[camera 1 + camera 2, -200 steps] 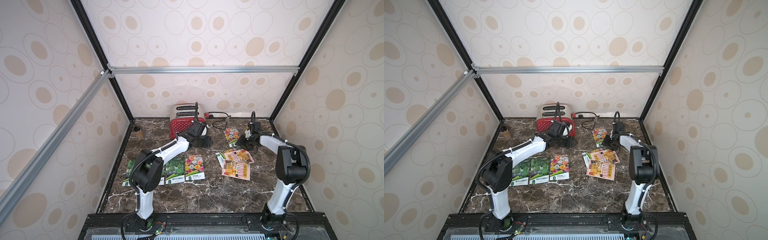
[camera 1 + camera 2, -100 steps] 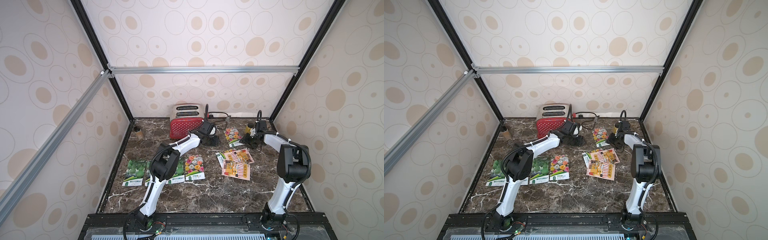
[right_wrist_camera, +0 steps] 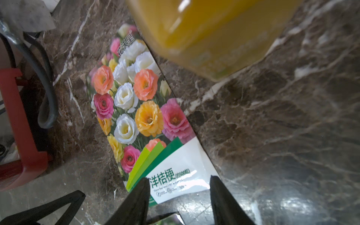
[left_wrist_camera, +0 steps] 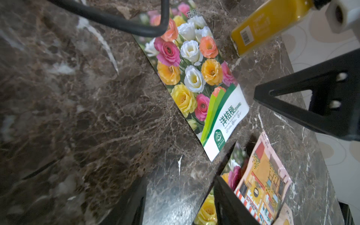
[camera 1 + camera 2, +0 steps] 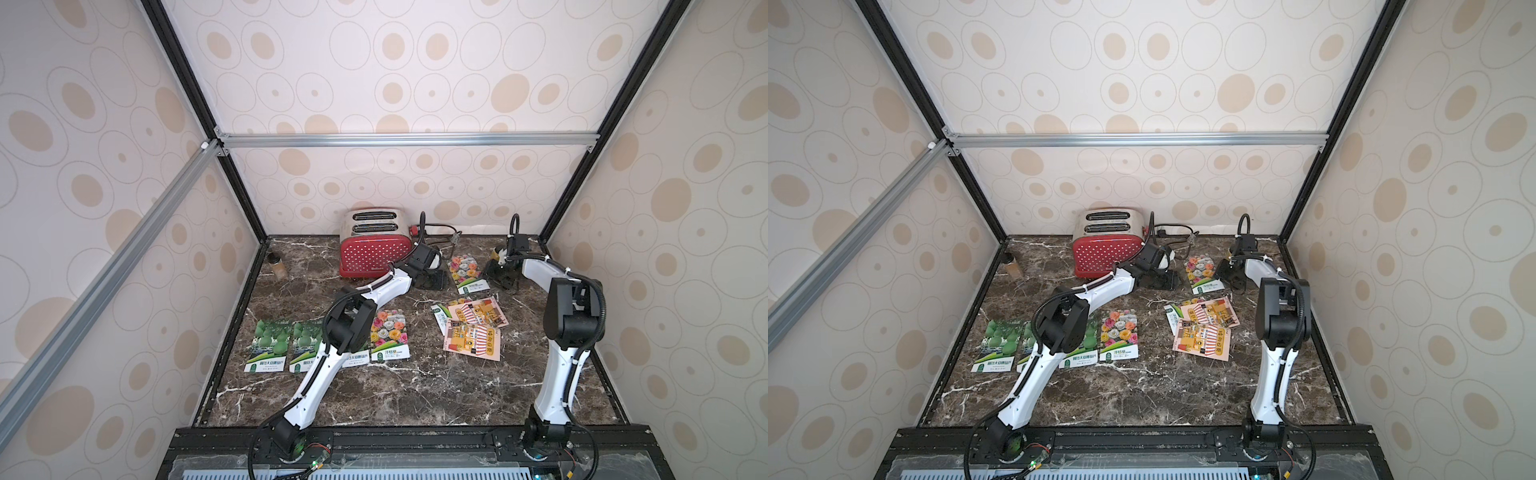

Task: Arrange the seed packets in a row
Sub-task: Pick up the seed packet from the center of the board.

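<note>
One flower-print seed packet (image 5: 467, 270) (image 5: 1202, 272) lies flat near the back, between both grippers. My left gripper (image 5: 431, 281) (image 4: 180, 187) is open over bare marble just left of it. My right gripper (image 5: 500, 275) (image 3: 179, 181) is open, low over the packet's white band (image 3: 175, 179). At the front left, green gourd packets (image 5: 268, 345) (image 5: 305, 345) and a flower packet (image 5: 388, 334) lie side by side, partly hidden by my left arm. Two peach shop-print packets (image 5: 478, 311) (image 5: 471, 340) overlap in a pile on another flower packet (image 5: 439, 316).
A red toaster (image 5: 374, 249) and its black cable (image 5: 440, 230) stand behind the left gripper. A yellow bottle (image 4: 268, 23) (image 3: 214, 29) sits right by the back packet and the right gripper. A small spice jar (image 5: 277, 266) is at the back left. Walls enclose three sides.
My left arm has stretched rightward from in front of the toaster to beside the back flower packet. Both grippers have opened a little wider. The packets have not moved.
</note>
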